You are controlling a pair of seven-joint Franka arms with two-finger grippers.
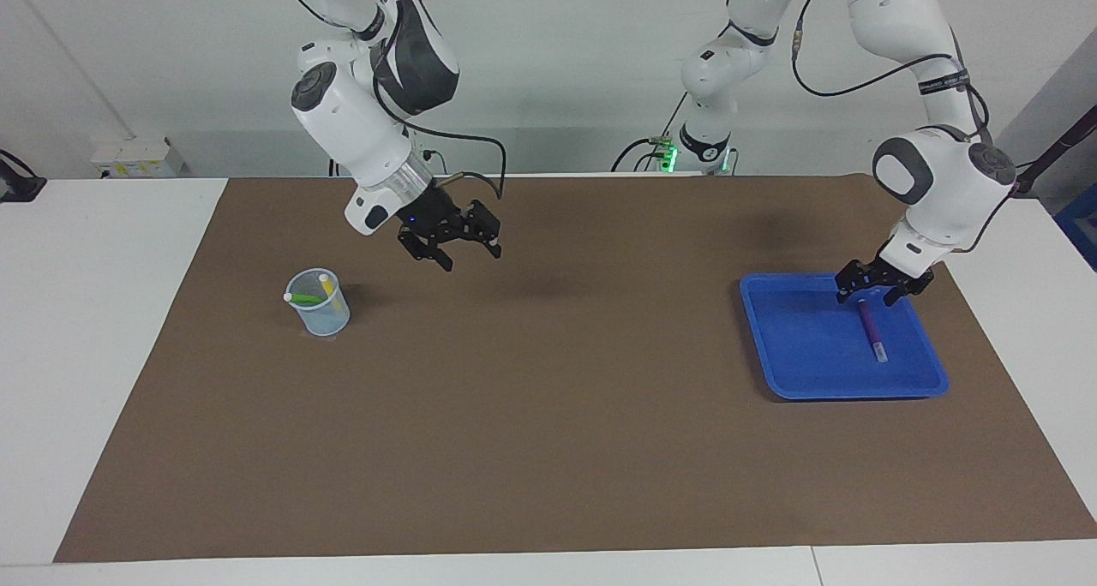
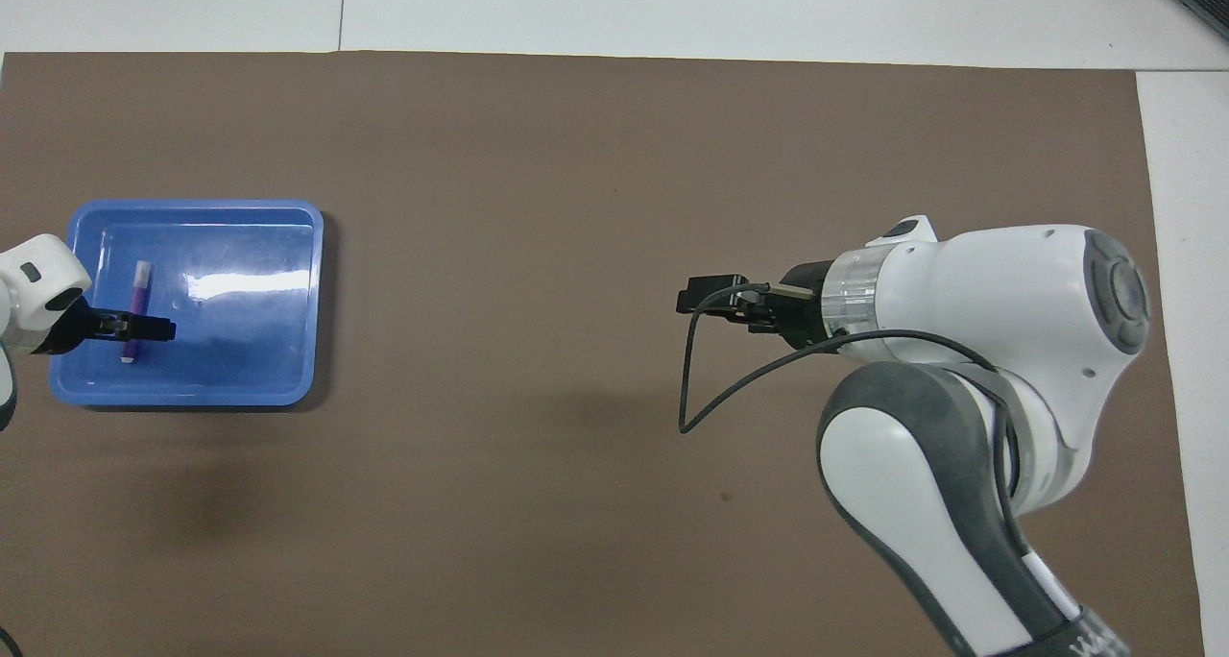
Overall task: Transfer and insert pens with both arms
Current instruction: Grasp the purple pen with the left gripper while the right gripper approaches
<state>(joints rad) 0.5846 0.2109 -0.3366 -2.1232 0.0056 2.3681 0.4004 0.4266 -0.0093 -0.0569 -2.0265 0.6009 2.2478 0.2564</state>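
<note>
The left gripper (image 1: 883, 284) hangs low over the blue tray (image 1: 930, 385) at the left arm's end of the table, its fingers spread apart straddling the robot-side end of the purple pen (image 1: 873, 332). It grips nothing as yet; whether the fingertips touch the pen cannot be told. The pen lies flat on the tray floor, lengthwise away from the robots, its pale cap end pointing away from them. In the overhead view the same gripper (image 2: 134, 328) sits across the pen's near end (image 2: 137, 302), and the tray (image 2: 288, 388) holds nothing else.

The right gripper (image 1: 452, 242) moves through the air over the bare brown mat (image 1: 548, 449), between the tray and the cup but closer to the cup, its fingers apart and empty.

At the right arm's end of the table stands a clear cup (image 1: 319, 303). The green pen (image 1: 304, 298) and the yellow pen (image 1: 333, 293) already lean inside it, pale caps up.

By my reading, two of the three pens are done. What is left is the purple one: the left gripper must close on it, lift it, pass it to the right gripper somewhere over the middle of the mat, and the right arm must drop it into the cup.
</note>
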